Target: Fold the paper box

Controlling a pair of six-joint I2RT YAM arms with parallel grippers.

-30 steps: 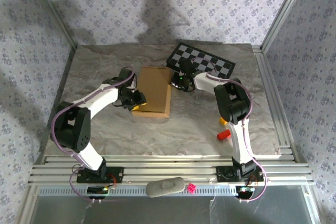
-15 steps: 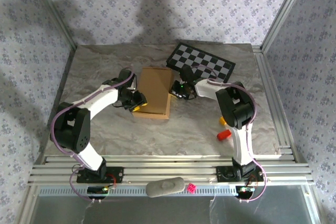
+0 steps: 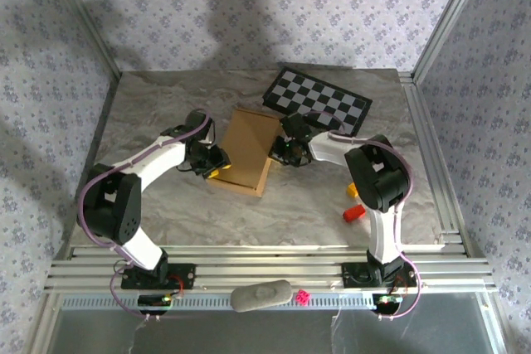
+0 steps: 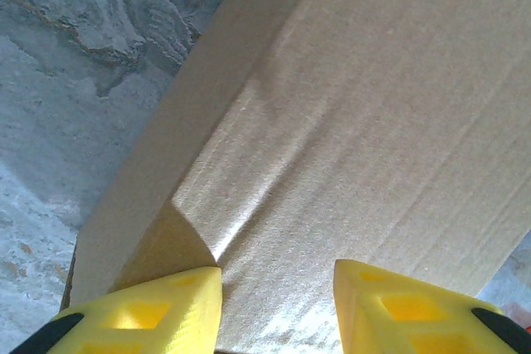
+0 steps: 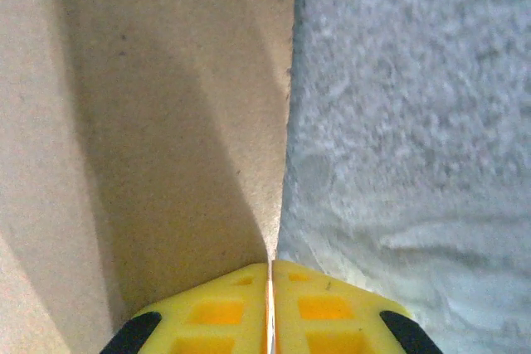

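Left claw [image 3: 217, 165] sits at the near left corner of the box [image 3: 247, 147], its yellow fingers standing apart. In its wrist view the claw [image 4: 278, 275] has both tips low over the brown top face of the box [image 4: 357, 105], and nothing is clamped between them. A crease runs along the box beside the left finger, with a narrower strip of cardboard beyond it and then the table. The right claw [image 3: 282, 153] is at the right edge of the box, about halfway along. Its wrist view shows the claw [image 5: 271, 267] with the two fingers pressed together, and their seam lines up with the edge where the box [image 5: 166, 122] meets the table. I cannot tell whether any cardboard is nipped in that seam. The box lies flat on the marbled table [image 3: 166, 97] between the two claws, skewed so its far end leans right. A checkerboard [image 3: 319, 99] lies just beyond its far right corner. A small red piece [image 3: 354, 213] lies well to the right of the box, nearer the arm bases.
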